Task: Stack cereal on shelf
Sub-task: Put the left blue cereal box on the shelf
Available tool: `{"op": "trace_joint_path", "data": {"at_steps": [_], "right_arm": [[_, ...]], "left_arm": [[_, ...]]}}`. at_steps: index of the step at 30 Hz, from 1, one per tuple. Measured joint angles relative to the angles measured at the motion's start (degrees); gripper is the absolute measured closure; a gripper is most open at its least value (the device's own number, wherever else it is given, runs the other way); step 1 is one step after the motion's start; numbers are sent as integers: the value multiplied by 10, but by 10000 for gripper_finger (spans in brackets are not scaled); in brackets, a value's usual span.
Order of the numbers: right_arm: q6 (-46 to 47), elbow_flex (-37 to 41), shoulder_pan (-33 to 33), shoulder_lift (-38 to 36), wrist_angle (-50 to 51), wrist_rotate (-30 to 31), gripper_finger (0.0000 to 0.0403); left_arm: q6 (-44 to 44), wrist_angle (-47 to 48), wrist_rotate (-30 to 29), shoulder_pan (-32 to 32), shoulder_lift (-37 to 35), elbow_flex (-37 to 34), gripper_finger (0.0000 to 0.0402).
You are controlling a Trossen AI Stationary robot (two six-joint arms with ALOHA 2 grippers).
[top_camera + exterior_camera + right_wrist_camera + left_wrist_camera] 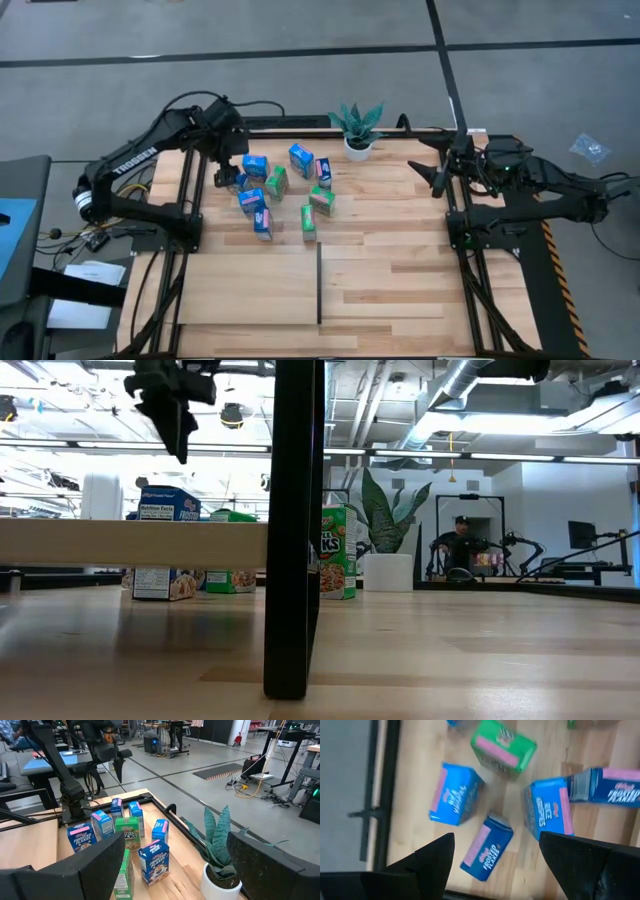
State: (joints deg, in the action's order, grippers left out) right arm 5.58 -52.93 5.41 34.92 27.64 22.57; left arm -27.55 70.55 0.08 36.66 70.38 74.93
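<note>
Low view: a black upright post (293,530) in the foreground hid the middle of the scene and covered part of the green cereal box (339,552); a pale plank edge (130,543) masked the middle parts of the boxes behind it. Left wrist view: a blue box (615,787) ran off the picture's edge, and another box (459,722) showed only a corner. High view: print on the cereal boxes (277,192) was too small to read. Right wrist view: the plant pot (220,886) was cut off at the bottom.
</note>
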Motion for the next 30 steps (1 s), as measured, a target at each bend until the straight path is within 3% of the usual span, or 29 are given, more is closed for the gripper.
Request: {"op": "trace_joint_path", "data": {"at_steps": [8, 11, 30], "right_arm": [[0, 0, 0, 0, 2, 0, 33], [0, 0, 0, 0, 2, 0, 34], [15, 0, 0, 0, 2, 1, 39]], "left_arm": [[-9, -36, -13, 0, -6, -94, 120], [-18, -53, -41, 0, -7, -109, 120], [-55, -120, -51, 2, -7, -203, 120]]}}
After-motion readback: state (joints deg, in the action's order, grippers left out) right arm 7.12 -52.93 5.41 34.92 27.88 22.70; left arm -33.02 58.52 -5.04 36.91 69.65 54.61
